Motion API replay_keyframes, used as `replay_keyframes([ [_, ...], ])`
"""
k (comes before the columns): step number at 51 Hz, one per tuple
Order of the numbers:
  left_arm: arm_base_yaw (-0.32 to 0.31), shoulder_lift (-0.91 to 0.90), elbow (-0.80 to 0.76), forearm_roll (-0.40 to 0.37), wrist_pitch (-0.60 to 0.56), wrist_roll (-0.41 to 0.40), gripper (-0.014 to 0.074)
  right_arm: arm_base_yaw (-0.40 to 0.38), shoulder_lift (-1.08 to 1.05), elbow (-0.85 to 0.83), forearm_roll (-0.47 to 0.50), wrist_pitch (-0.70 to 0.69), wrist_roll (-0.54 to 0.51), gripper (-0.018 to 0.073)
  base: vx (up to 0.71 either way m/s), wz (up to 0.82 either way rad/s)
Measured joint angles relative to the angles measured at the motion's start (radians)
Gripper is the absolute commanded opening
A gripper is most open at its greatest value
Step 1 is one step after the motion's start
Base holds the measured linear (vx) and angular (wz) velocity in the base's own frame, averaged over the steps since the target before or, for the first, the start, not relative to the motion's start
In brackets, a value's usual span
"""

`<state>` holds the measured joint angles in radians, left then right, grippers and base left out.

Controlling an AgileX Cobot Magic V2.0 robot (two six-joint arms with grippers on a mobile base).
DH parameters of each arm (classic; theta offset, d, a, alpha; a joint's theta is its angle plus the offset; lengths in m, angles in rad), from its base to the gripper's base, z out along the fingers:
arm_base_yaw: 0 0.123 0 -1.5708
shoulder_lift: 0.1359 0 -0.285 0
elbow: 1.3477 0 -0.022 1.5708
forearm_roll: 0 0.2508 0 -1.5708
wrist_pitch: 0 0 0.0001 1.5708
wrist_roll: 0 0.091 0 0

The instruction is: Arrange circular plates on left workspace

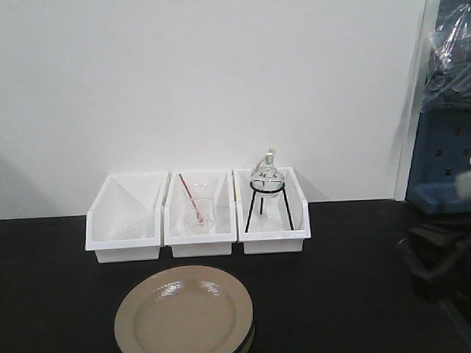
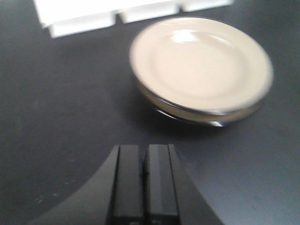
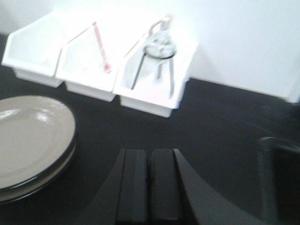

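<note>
Nearest, in each wrist view: a black end effector, pads pressed together, holding nothing. Left end effector [image 2: 144, 180] above bare matte black bench [image 2: 56, 140]; right end effector [image 3: 149, 185] likewise, pads narrow, nothing between.

Just beyond: two round glossy beige plates with dark rims [image 1: 184, 316], stacked one on the other, flat on the bench at the front edge of the front view. Ahead and slightly right of the left end effector, with open bench between; ahead and well to the left of the right end effector, partly cut off by that frame. Being circular, no long axis to line up with, so any rim point equally usable. Judging by the wrist views, left arm more squarely faced to the stack and probably the nearer one.

Farther back, against the white wall: three white rectangular plastic bins in a row, touching side by side. Left bin [image 1: 125, 219] with something clear and hard to make out. Middle bin [image 1: 199, 216] with a clear glass beaker [image 1: 198, 215] and a red-tipped rod leaning in it. Right bin [image 1: 272, 212] with a round clear glass flask [image 1: 266, 175] seated on a black wire tripod stand [image 1: 267, 209].
</note>
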<state>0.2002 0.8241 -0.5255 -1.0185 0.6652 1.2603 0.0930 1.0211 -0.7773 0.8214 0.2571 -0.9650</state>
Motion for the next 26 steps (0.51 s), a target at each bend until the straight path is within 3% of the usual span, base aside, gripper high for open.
replay_keyframes([
  [13, -0.014, -0.288, 0.142, -0.023, 0.012, 0.026, 0.0000, 0.000, -0.449, 0.368, 0.049, -0.272, -0.029, -0.0003, 0.00, 0.00],
  [26, -0.015, -0.379, 0.146, -0.081, 0.098, 0.026, 0.0000, 0.000, -0.670, 0.496, 0.055, -0.308, -0.029, -0.0002, 0.00, 0.00],
])
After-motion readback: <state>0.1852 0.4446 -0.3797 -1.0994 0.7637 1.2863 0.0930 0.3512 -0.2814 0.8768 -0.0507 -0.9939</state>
